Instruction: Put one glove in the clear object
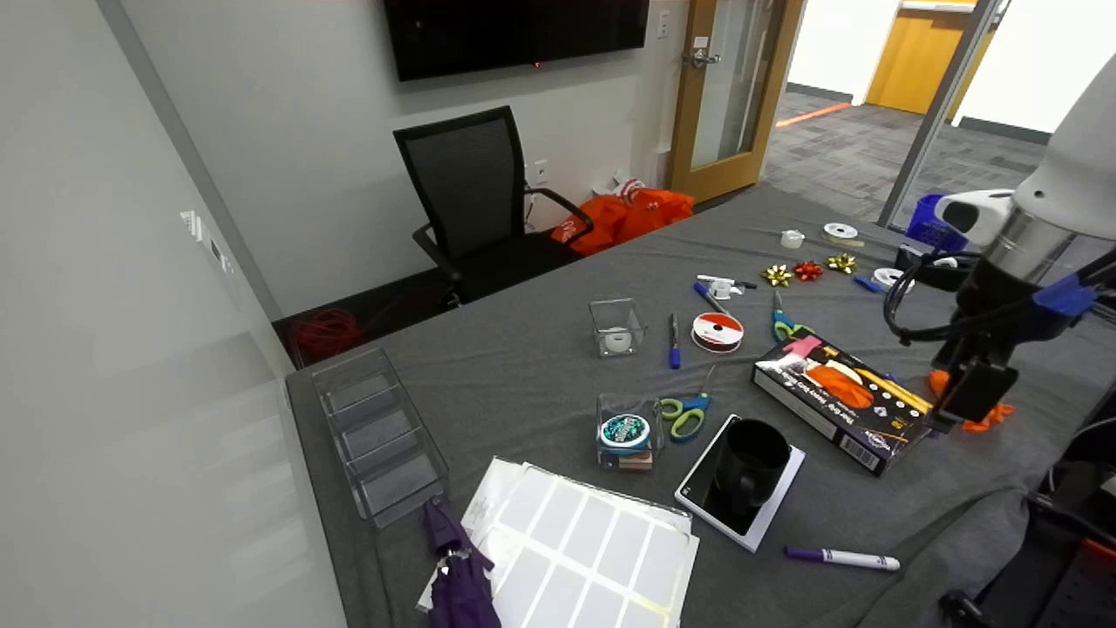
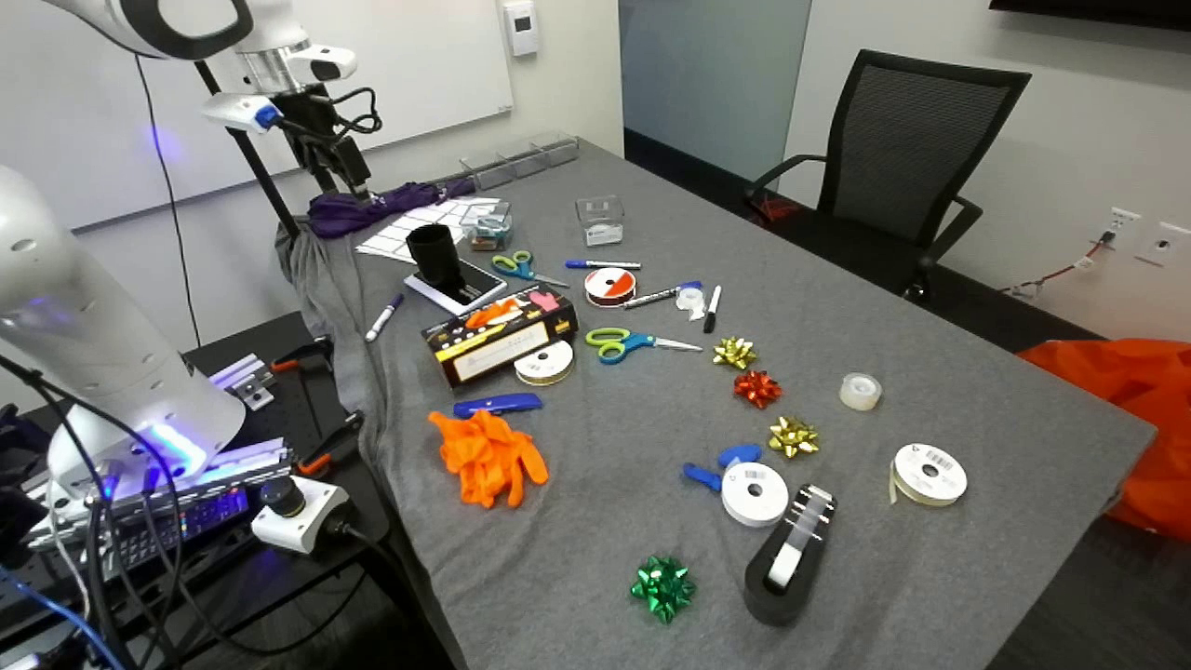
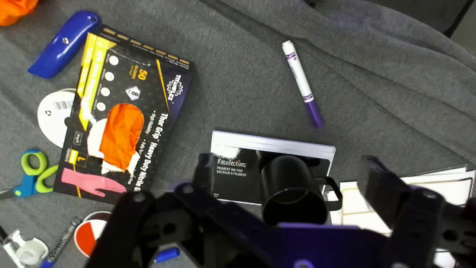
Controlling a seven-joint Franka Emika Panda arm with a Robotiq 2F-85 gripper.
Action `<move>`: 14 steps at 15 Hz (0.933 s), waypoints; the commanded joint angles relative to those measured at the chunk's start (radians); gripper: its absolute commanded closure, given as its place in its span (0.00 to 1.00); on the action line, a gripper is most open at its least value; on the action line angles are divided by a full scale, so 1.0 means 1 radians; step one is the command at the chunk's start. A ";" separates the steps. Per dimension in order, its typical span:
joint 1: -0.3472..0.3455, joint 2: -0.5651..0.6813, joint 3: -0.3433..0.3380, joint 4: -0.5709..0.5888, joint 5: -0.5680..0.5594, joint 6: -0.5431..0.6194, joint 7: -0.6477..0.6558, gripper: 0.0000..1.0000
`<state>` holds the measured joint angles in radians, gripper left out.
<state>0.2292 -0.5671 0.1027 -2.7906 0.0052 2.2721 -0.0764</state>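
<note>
Low in the wrist view, the black two-fingered pincer (image 3: 288,167) spreads wide, empty. In an exterior view, bright orange rubbery gloves (image 2: 488,458) lie lower left of centre; upper centre, a square clear plastic cup (image 2: 484,216) and its twin (image 2: 600,212) hold none. Every step seems left.

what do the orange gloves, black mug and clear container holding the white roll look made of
Orange gloves: probably matte rubber, judging by floppy, crumpled fingers. Black mug: perhaps low-sheen ceramic, showing faint highlights; plastic possible. Clear container: likely smooth hard plastic, transparent with crisp edges; glass possible.
</note>
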 commanded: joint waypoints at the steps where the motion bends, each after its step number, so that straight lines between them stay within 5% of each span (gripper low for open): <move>1: -0.009 0.095 -0.043 0.002 -0.041 0.128 -0.164 0.00; 14: -0.004 0.102 -0.036 0.006 -0.040 0.130 -0.169 0.00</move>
<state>0.2292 -0.4631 0.0617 -2.7857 -0.0384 2.4063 -0.2432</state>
